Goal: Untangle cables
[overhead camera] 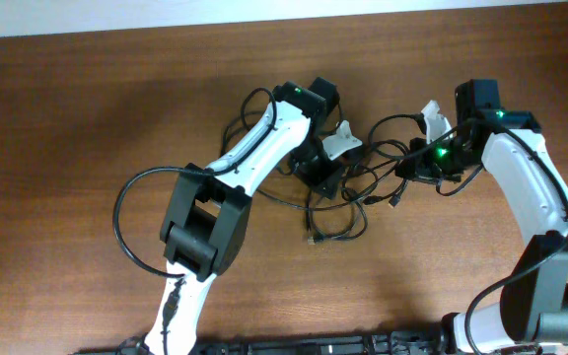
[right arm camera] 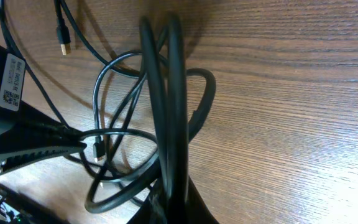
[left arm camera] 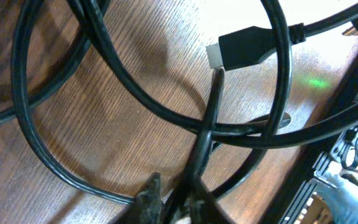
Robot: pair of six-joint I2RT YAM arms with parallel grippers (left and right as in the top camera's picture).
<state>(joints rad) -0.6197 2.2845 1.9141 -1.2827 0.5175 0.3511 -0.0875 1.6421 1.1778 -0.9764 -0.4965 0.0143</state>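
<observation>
A tangle of thin black cables lies on the wooden table between my two arms. My left gripper sits at the tangle's left side. In the left wrist view its fingers are shut on one cable that rises between them, under crossing loops. A black plug with a silver tip lies just beyond. My right gripper is at the tangle's right side. In the right wrist view its fingers are shut on a doubled cable strand lifted over the other loops.
A small plug with a gold tip lies at the far left of the right wrist view, next to the left arm's black body. A thick black wire loops from the left arm's base. Bare wood spreads to the left.
</observation>
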